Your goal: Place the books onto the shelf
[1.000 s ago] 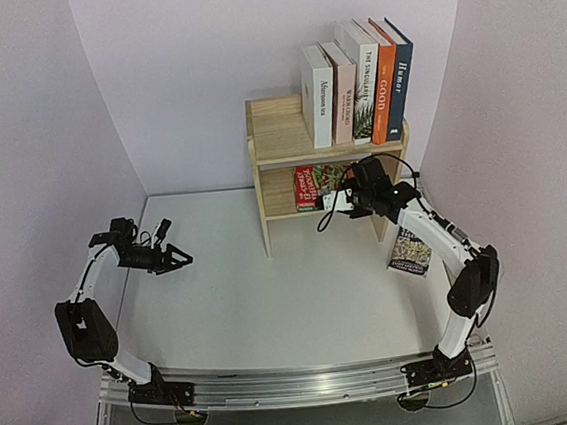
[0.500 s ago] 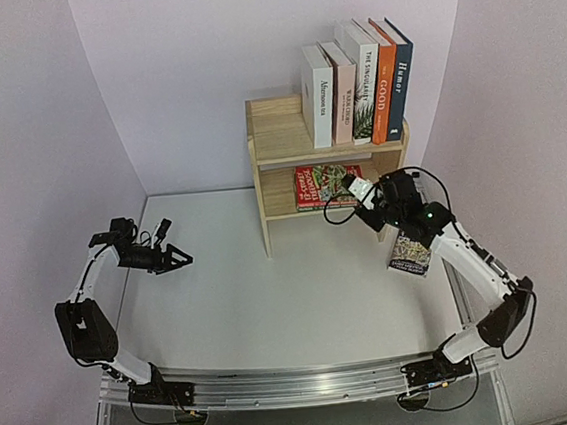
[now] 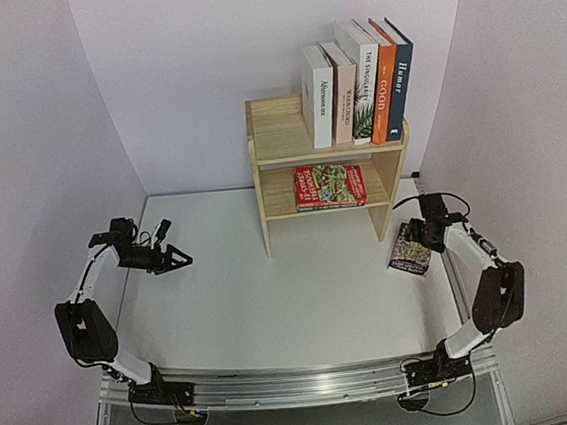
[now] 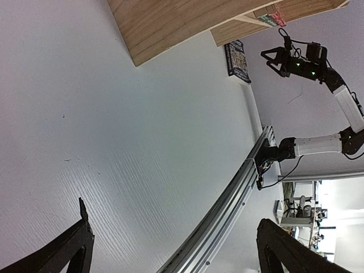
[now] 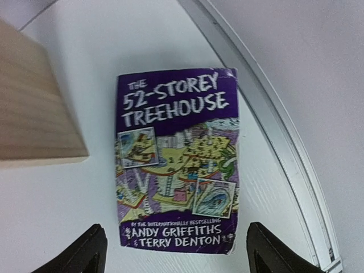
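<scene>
Right gripper spread wide, holding nothing, hovers right over the purple Treehouse book. Book lies flat, cover up, on the table just beside the shelf right leg. Left gripper spread, empty, well apart on the left. Five books upright on top tier, red book flat on lower tier.

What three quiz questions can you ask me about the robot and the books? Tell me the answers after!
1. How many books stand upright on top of the shelf?
2. Where is the purple Treehouse book? A: flat on the table beside the shelf. B: in the shelf's lower tier. C: on top of the shelf.
3. True or false: the right hand hovers open above the purple book.
Key: 1 five; 2 A; 3 true.
</scene>
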`<state>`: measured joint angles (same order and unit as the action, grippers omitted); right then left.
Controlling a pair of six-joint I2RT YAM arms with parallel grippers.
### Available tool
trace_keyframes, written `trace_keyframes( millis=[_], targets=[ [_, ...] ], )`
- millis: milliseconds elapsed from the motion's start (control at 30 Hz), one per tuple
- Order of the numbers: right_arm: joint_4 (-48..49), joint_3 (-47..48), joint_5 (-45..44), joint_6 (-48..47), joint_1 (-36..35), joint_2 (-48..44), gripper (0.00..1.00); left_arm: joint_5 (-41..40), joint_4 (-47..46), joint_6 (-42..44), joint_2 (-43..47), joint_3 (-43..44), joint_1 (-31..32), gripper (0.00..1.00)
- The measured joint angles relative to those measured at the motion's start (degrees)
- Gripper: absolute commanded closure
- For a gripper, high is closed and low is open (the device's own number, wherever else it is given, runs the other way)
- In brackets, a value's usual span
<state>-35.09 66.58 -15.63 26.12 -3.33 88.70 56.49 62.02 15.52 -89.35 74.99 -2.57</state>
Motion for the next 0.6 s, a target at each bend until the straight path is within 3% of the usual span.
trace_keyframes(
  millis=[400,600],
  targets=[
    [0.7,0.1,6.2,10.7,13.9,14.0,0.15,-1.3,0.0,0.8,3.3,-0.1,0.0,0.00],
    [5.0,1.7,17.4,10.7,17.0,19.8,0.17,-1.2,0.0,1.0,3.3,-0.1,0.0,0.00]
  ],
)
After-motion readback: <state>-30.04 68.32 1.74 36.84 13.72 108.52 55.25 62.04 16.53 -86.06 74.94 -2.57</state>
